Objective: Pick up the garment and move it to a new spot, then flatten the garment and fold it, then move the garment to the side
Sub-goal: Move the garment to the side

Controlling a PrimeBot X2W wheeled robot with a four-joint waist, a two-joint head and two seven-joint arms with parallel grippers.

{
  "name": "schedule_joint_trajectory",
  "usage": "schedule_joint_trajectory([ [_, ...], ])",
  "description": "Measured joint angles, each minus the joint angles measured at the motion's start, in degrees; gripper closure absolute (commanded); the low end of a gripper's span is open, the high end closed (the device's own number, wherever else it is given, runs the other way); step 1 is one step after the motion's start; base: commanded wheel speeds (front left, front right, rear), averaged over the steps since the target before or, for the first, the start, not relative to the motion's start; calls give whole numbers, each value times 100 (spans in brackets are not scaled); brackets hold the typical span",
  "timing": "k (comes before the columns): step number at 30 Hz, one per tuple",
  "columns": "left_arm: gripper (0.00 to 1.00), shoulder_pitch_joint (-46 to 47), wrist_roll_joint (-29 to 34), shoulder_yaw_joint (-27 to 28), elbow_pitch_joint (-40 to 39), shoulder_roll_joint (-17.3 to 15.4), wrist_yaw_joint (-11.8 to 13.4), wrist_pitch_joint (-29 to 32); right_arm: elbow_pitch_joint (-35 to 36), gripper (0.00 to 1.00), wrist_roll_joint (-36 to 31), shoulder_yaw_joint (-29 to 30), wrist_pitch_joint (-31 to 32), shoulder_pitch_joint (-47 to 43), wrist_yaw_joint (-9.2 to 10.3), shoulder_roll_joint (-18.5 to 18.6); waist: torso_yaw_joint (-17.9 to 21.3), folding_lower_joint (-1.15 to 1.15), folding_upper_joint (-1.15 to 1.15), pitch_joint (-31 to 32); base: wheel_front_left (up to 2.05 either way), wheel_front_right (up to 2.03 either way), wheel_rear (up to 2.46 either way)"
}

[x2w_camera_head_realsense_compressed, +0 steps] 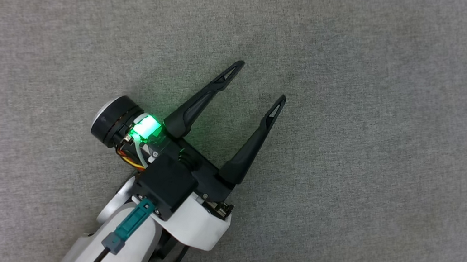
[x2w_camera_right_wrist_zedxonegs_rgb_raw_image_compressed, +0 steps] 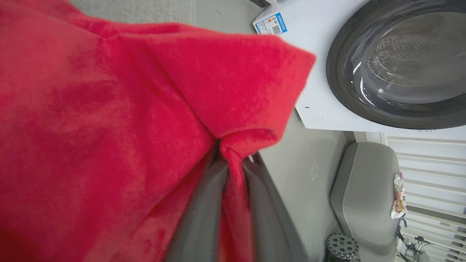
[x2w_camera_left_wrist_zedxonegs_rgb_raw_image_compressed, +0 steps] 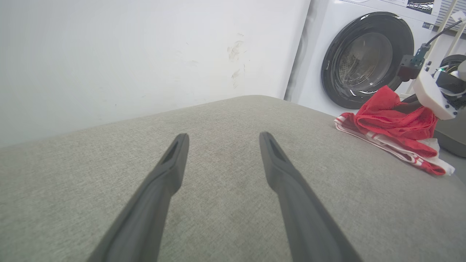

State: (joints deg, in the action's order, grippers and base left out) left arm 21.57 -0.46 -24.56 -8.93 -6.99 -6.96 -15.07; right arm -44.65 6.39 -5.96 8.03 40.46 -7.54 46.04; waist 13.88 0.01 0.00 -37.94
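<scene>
**Red fold clamped at cushion's edge**

Heaped as the garment (x2w_camera_left_wrist_zedxonegs_rgb_raw_image_compressed: 393, 123) at the edge of the grey cushion (x2w_camera_left_wrist_zedxonegs_rgb_raw_image_compressed: 225, 218) to the robot's right, red mesh on top, red-white striped trim along the bottom. Clamped by one raised fold between the nearly closed fingers of the right gripper (x2w_camera_right_wrist_zedxonegs_rgb_raw_image_compressed: 235, 160). Just behind the heap, a white washing machine (x2w_camera_left_wrist_zedxonegs_rgb_raw_image_compressed: 367, 58) with a dark round door. Well apart, over bare cushion, the left gripper (x2w_camera_head_realsense_compressed: 262, 80), fingers spread wide, grasping nothing, green light (x2w_camera_head_realsense_compressed: 145, 128) glowing at its wrist.

blue-white sticker (x2w_camera_right_wrist_zedxonegs_rgb_raw_image_compressed: 269, 24) on washer (x2w_camera_right_wrist_zedxonegs_rgb_raw_image_compressed: 309, 22), text illegible
</scene>
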Motion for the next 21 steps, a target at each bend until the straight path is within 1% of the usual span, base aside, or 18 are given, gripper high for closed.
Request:
schedule_joint_trajectory([
  [1,0,-1,-27,5,12,4,14,0,-18,0,-48,8,-38,25,0,-9,-9,0,0,39,0,0,0],
  [4,0,-18,-91,77,65,18,67,0,-40,0,-189,-24,-44,71,1,-48,-32,0,0,203,0,0,0],
  [5,0,-35,-112,112,84,22,100,0,-22,0,-193,-41,-44,71,0,-69,-39,0,0,275,0,0,0],
  [6,0,-111,-159,232,143,38,190,0,52,0,-235,-47,-45,80,0,-92,-53,-1,0,449,0,0,0],
  [7,0,-111,-159,232,143,38,190,0,52,0,-235,-47,-45,80,0,-92,-53,-1,0,449,0,0,0],
  [11,0,-353,-326,583,249,92,419,0,402,0,-153,-40,-103,85,1,-144,-86,-1,0,886,0,0,0],
  [14,0,-578,-446,914,301,133,573,1,850,0,22,22,-276,18,1,-259,-131,-1,0,1265,0,0,0],
  [17,0,-844,-534,1261,321,158,682,0,1464,0,42,220,-558,-222,1,-479,-198,-1,0,1667,0,0,0],
  [19,0,-1026,-575,1479,324,176,754,0,1939,0,68,367,-725,-490,2,-744,-256,-1,0,1936,0,0,0],
  [21,0,-1226,-632,1689,368,197,803,1,2468,0,141,504,-869,-829,2,-1087,-322,-1,0,2202,0,0,0],
])
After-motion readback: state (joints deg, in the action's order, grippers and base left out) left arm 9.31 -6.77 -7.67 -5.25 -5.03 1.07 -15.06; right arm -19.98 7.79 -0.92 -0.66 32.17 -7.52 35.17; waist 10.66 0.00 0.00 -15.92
